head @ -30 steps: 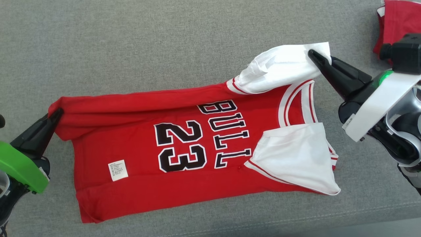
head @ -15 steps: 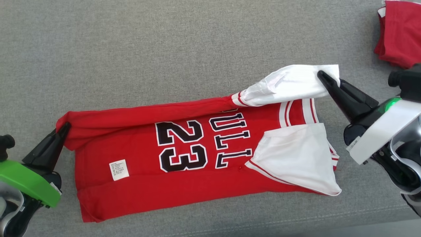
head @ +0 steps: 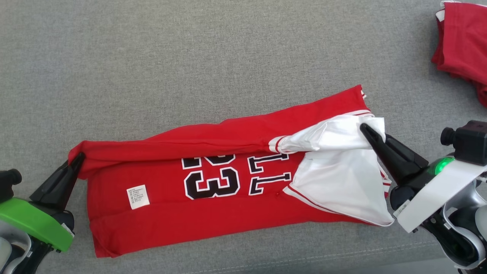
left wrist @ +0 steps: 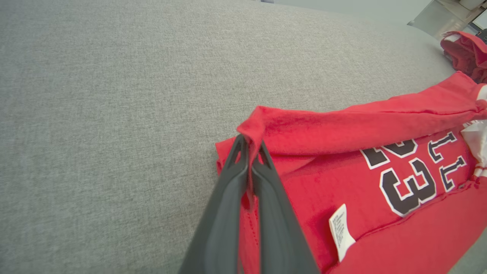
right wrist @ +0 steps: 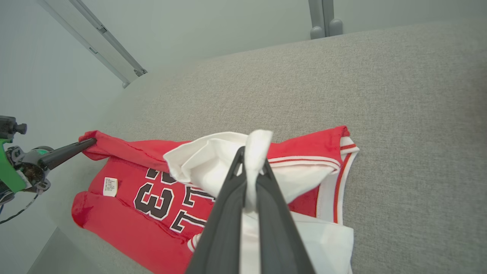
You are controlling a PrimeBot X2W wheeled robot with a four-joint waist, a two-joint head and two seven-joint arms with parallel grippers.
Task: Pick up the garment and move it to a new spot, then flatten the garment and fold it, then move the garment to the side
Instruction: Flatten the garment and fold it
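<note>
Left gripper [head: 78,158] is pinching one hem corner of the red basketball jersey [head: 213,220] between its closed fingers, at the garment's left end in the head view. The left wrist view is showing red cloth squeezed between both dark fingers [left wrist: 228,198]. Right gripper [head: 365,128] is clamping shut on the upper white sleeve [head: 327,135], with a tongue of white fabric poking up between its fingers in the right wrist view.

A grey upholstered surface [head: 190,57] is carrying everything. On it the jersey is lying stretched crosswise between the two grippers, its far long edge folding over toward the near side and covering the tops of the black number 23 [head: 211,180] and the lettering beside it. A second red garment [head: 462,42] is sitting bunched at the far right, well apart from the jersey. The lower white sleeve [head: 338,186] is resting flat just beside the right gripper. A small white label [head: 137,196] is showing on the red cloth near the left end.
</note>
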